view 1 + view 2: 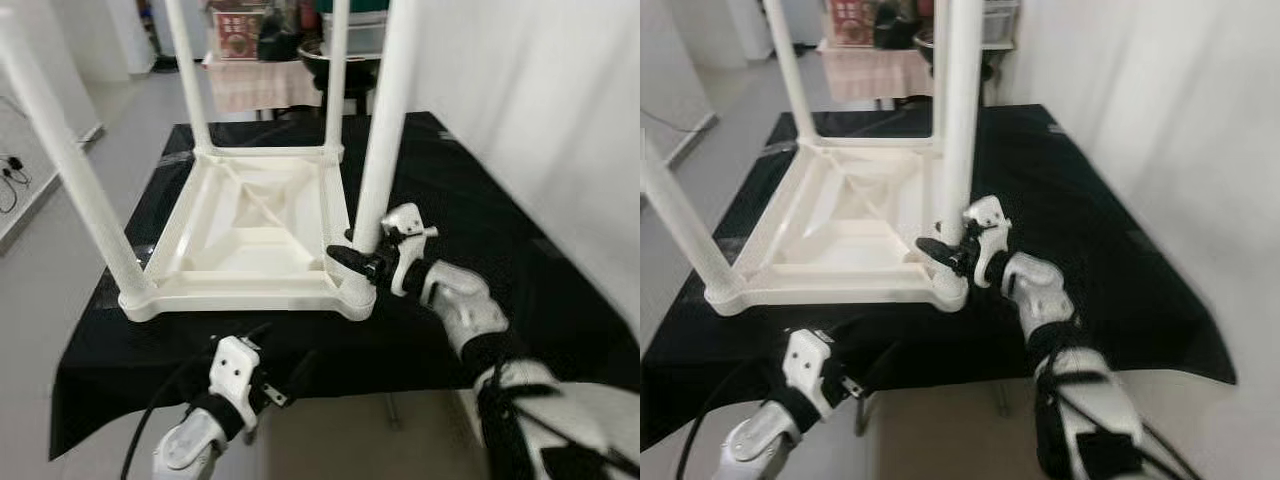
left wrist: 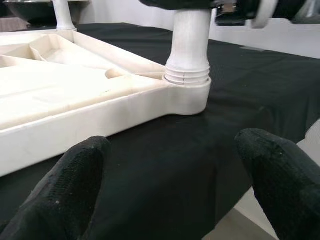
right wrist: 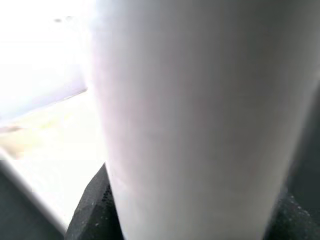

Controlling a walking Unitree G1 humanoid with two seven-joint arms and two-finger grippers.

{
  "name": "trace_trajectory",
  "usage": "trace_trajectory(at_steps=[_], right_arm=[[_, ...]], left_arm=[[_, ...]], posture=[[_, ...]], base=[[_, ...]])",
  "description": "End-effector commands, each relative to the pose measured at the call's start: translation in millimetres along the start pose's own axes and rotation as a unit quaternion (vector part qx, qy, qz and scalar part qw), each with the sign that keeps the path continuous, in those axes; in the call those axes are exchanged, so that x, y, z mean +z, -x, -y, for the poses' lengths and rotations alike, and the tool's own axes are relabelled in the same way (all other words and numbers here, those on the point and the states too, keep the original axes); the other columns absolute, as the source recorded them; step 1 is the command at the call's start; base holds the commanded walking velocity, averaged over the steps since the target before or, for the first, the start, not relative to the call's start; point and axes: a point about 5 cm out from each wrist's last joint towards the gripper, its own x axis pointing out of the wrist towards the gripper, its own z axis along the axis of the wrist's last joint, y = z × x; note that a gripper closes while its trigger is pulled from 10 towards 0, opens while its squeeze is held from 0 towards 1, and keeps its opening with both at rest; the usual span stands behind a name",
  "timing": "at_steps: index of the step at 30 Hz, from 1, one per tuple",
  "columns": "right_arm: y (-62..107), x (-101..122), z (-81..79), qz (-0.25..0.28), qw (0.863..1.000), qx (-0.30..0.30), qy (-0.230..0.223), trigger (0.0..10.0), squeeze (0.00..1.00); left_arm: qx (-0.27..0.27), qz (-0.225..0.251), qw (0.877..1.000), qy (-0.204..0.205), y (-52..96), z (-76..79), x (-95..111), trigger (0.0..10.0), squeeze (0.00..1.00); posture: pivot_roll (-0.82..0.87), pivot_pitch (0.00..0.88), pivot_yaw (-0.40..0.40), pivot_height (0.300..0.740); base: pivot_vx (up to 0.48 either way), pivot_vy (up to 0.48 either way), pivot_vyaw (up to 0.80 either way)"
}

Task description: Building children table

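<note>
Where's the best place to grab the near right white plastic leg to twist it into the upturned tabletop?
Grip the white plastic leg low, just above its threaded socket, from the robot's right side, where the right gripper is clamped; the round upright shaft is bare there.

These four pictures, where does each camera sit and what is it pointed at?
Left eye: head, looking down at the upturned table; both arms show.
Right eye: same scene, beside it.
Left wrist: past the open left gripper toward the near right leg.
Right wrist: pressed against that leg.
Shared: the right gripper clasping that leg.
</note>
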Motion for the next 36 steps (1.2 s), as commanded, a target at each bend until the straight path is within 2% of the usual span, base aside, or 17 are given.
trace_trajectory(at_steps=[1, 2, 3, 4, 7, 11, 12, 15, 16, 20, 23, 25, 26, 28, 33, 34, 36], right_arm=[[15.0, -38.7, 0.3, -0.063, 0.994, -0.080, -0.031, 0.0, 0.00], [19.8, -54.2, -24.4, -0.067, 0.990, -0.113, -0.047, 0.0, 0.00], [19.8, -54.2, -24.4, -0.067, 0.990, -0.113, -0.047, 0.0, 0.00], [21.3, -62.1, -46.4, -0.067, 0.989, -0.119, -0.054, 0.0, 0.00], [12.3, -59.3, -59.8, -0.056, 0.990, -0.110, -0.061, 0.0, 0.00], [1.2, -44.8, -55.0, -0.039, 0.992, -0.106, -0.052, 0.0, 0.00], [-4.4, -36.1, -52.7, -0.034, 0.993, -0.103, -0.047, 10.0, 0.00], [-12.7, -19.5, -50.1, -0.018, 0.995, -0.088, -0.045, 10.0, 0.00], [-16.7, -10.9, -50.4, -0.009, 0.997, -0.062, -0.045, 10.0, 1.00], [-24.1, 12.0, -52.6, 0.006, 0.998, 0.046, -0.045, 10.0, 1.00], [-24.3, 25.1, -54.9, 0.022, 0.992, 0.122, 0.013, 10.0, 1.00], [-23.7, 33.2, -54.8, 0.025, 0.983, 0.180, 0.036, 10.0, 0.92], [-21.9, 45.0, -51.5, 0.011, 0.953, 0.292, 0.076, 10.0, 0.00], [-22.7, 50.2, -46.5, -0.005, 0.942, 0.325, 0.089, 10.0, 0.00], [-26.3, 52.3, -40.6, -0.021, 0.943, 0.323, 0.075, 10.0, 0.00], [-26.1, 51.9, -39.6, -0.022, 0.944, 0.324, 0.064, 1.9, 0.00], [-25.4, 51.6, -38.5, -0.021, 0.943, 0.329, 0.052, 1.9, 0.00]], left_arm=[[0.001, -0.002, 1.000, 0.003, 2.8, -0.5, -0.2, 10.0, 0.00], [0.000, -0.004, 1.000, 0.007, 3.2, -1.1, -0.4, 10.0, 0.00], [0.000, -0.004, 1.000, 0.007, 3.2, -1.1, -0.4, 10.0, 0.00], [-0.001, -0.005, 1.000, 0.009, 3.1, -1.0, -0.6, 10.0, 0.00], [0.001, -0.005, 1.000, 0.017, 2.2, -1.8, -1.0, 10.0, 0.00], [0.005, -0.003, 1.000, 0.022, 1.4, -2.4, -1.0, 10.0, 0.00], [0.005, -0.002, 1.000, 0.024, 0.8, -2.5, -1.0, 10.0, 0.00], [0.006, -0.002, 1.000, 0.026, -0.5, -2.1, -1.3, 10.0, 0.00], [0.006, -0.002, 1.000, 0.026, -1.1, -2.1, -1.4, 10.0, 0.00], [0.005, -0.002, 1.000, 0.028, -2.9, -1.9, -1.4, 10.0, 0.00], [0.004, -0.003, 1.000, 0.030, -3.8, -2.2, -1.5, 10.0, 0.00], [0.004, -0.003, 1.000, 0.030, -4.3, -2.5, -1.7, 10.0, 0.00], [0.004, -0.003, 1.000, 0.030, -5.3, -3.4, -2.1, 10.0, 0.00], [0.004, -0.004, 1.000, 0.030, -6.0, -4.1, -2.2, 10.0, 0.00], [0.005, -0.004, 1.000, 0.031, -5.9, -5.9, -2.5, 10.0, 0.00], [0.005, -0.004, 0.999, 0.031, -5.7, -6.1, -2.7, 10.0, 0.00], [0.005, -0.005, 0.999, 0.032, -5.6, -6.3, -3.0, 10.0, 0.00]], posture=[[0.01, 0.000, -0.028, 0.740], [-0.01, 0.000, -0.018, 0.740], [-0.01, 0.000, -0.018, 0.740], [-0.02, 0.000, -0.002, 0.740], [-0.01, 0.000, -0.004, 0.740], [-0.01, 0.000, -0.006, 0.740], [-0.01, 0.000, -0.012, 0.740], [-0.01, 0.000, -0.014, 0.740], [-0.01, 0.000, -0.014, 0.740], [0.00, 0.000, -0.018, 0.740], [0.00, 0.000, -0.022, 0.740], [0.01, 0.000, -0.022, 0.740], [0.02, 0.000, -0.028, 0.740], [0.02, 0.000, -0.034, 0.740], [0.03, 0.000, -0.033, 0.740], [0.03, 0.000, -0.031, 0.740], [0.03, 0.000, -0.031, 0.740]], base=[[0.000, 0.000, 0.00], [0.000, 0.000, 0.00], [0.000, 0.000, 0.00], [0.000, 0.000, 0.00], [0.000, 0.000, 0.00], [0.000, 0.000, 0.00], [0.000, 0.000, 0.00], [0.000, 0.000, 0.00], [0.000, 0.000, 0.00], [0.000, 0.000, 0.00], [0.000, 0.000, 0.00], [0.000, 0.000, 0.00], [0.000, 0.000, 0.00], [0.000, 0.000, 0.00], [0.000, 0.000, 0.00], [0.000, 0.000, 0.00], [0.000, 0.000, 0.00]])
